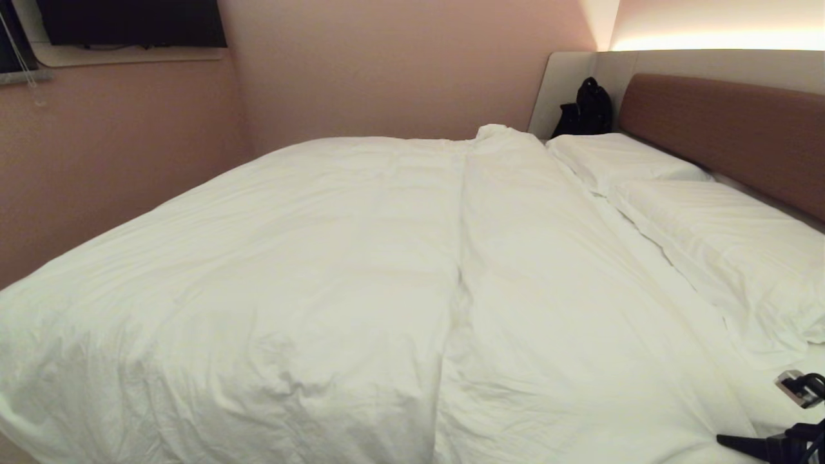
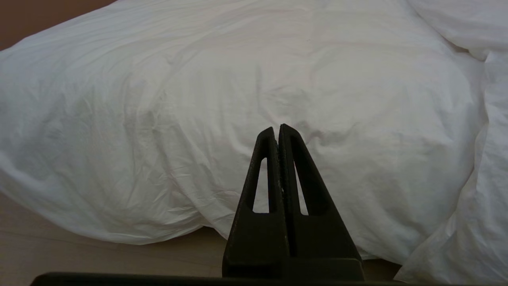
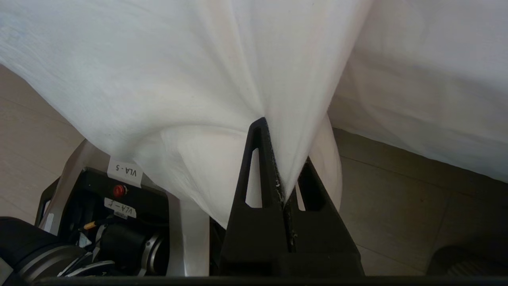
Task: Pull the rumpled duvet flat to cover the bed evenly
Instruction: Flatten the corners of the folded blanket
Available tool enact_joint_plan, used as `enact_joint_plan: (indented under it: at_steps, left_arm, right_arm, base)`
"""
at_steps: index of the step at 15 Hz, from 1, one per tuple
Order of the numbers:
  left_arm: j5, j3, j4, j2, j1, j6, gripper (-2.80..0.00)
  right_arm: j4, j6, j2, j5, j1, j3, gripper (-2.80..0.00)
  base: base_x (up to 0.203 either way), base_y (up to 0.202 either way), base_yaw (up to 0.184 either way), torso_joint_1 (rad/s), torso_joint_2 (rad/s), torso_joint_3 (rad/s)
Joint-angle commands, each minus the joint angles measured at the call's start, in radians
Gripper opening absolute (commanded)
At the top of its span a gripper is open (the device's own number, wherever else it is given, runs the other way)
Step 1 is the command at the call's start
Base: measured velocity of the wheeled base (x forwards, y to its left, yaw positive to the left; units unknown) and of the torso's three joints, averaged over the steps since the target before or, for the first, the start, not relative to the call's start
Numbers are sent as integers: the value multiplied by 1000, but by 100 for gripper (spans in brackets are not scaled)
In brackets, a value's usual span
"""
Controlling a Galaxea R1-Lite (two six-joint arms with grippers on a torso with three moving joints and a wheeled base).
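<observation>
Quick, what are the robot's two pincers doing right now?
Left pincer: closed, empty, in front of the duvet.
Right pincer: closed on the duvet's edge.

Room dim, warm pinkish cast. Light strip point(image 1: 715, 40) above headboard point(image 1: 728, 132) glows bright, blown out. Duvet point(image 1: 290, 270) evenly lit, soft shadows in creases, deeper shadow along centre fold. Head view bends straight lines near edges. Right wrist view: cloth close to lens soft, slightly blurred.

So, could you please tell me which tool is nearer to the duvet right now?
Right. The right tool is shut on a fold of the duvet at the bed's edge. The left tool is shut, empty, just short of it.
</observation>
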Motion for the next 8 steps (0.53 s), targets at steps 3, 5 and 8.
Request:
enact_joint_plan:
  at_steps: [3, 5, 8]
  left_arm:
    - [1, 0, 0, 0, 0, -1, -280]
    - [1, 0, 0, 0, 0, -1, -280]
    - [1, 0, 0, 0, 0, -1, -280]
  right_arm:
    - [-19, -4, -1, 4, 1, 1, -280]
    - [-34, -3, 6, 4, 1, 4, -280]
    - [-38, 1, -5, 5, 1, 4, 0]
  base:
    - [0, 0, 0, 0, 0, 0]
    - [0, 0, 0, 0, 0, 0]
    - [0, 0, 0, 0, 0, 0]
